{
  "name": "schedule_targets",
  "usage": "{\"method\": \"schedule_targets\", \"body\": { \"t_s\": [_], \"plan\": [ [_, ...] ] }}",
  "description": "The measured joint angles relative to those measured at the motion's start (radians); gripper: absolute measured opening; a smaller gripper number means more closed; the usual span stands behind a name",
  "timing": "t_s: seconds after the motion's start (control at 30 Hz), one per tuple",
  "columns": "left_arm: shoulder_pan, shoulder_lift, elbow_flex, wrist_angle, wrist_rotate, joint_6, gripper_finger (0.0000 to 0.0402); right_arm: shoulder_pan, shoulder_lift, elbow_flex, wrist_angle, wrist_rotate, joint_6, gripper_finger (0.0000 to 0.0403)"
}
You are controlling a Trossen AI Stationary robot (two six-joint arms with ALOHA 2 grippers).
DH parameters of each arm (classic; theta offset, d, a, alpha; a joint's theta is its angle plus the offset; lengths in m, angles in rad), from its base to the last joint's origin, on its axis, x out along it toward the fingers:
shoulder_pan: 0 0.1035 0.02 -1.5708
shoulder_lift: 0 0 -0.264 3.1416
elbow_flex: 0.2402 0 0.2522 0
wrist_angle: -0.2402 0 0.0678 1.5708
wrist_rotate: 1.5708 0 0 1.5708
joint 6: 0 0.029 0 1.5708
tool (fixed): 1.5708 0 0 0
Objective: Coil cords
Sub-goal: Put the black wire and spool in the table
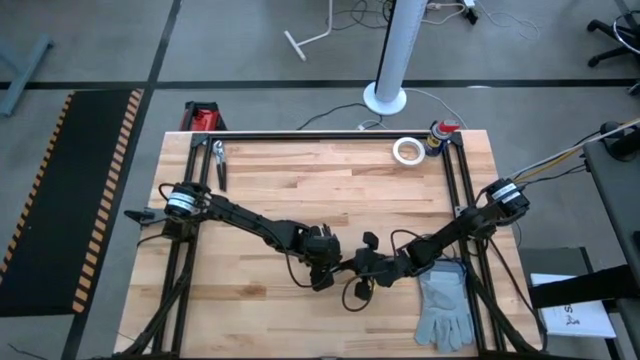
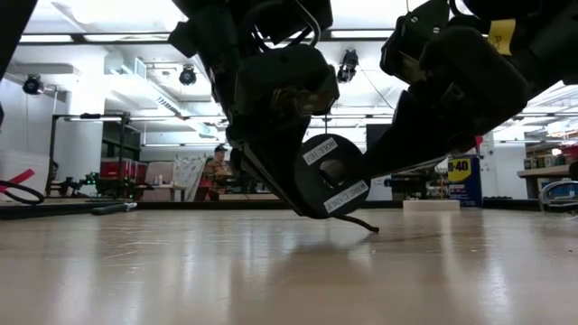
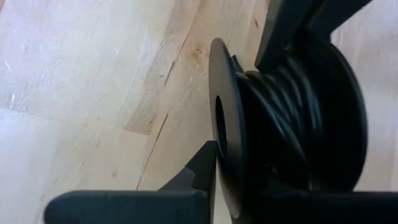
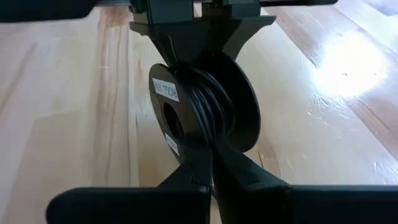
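2 grippers meeting mid-table: left gripper (image 1: pixel 322 262) clamped on small black plastic spool (image 4: pixel 205 112), right gripper (image 1: pixel 372 268) pinching spool's rim, thin black cord (image 4: pixel 208 118) wound there. Risk: slack unwinding, spool slipping onto wooden table (image 1: pixel 330 180).

Workshop: wooden workbench (image 1: pixel 300 180), WD-40 can (image 2: pixel 461 180)

A grey glove (image 1: pixel 445 312) lies flat at the tabletop's (image 1: pixel 300 180) near right corner. A white tape roll (image 1: pixel 406 151) sits near the far right corner, with a small can (image 1: pixel 440 135) just beside it, and pliers (image 1: pixel 218 163) lie near the far left corner. Off the far left corner a red box (image 1: pixel 203 117) stands on the floor, and a white pole base (image 1: pixel 385 98) rests beyond the far edge.
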Motion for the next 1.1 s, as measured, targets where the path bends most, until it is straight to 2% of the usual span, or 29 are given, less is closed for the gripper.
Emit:
{"method": "schedule_targets", "body": {
  "t_s": [0.27, 0.53, 0.8, 1.1],
  "plan": [
    [0.001, -0.001, -0.006, -0.003, 0.01, 0.0, 0.0053, 0.001, 0.001, -0.001, -0.008, -0.004, 0.012, 0.0],
    [0.0, -0.027, -0.008, -0.1, 0.02, 0.025, 0.0076, 0.006, 0.003, -0.003, -0.048, -0.003, 0.033, 0.0],
    [0.0, -0.063, -0.008, -0.192, 0.02, 0.041, 0.0093, 0.012, 0.003, -0.003, -0.052, -0.002, 0.036, 0.0],
    [-0.004, -0.085, -0.008, -0.189, 0.021, -0.001, 0.0092, 0.025, 0.002, -0.003, -0.125, -0.004, 0.051, 0.0]
  ]
}}
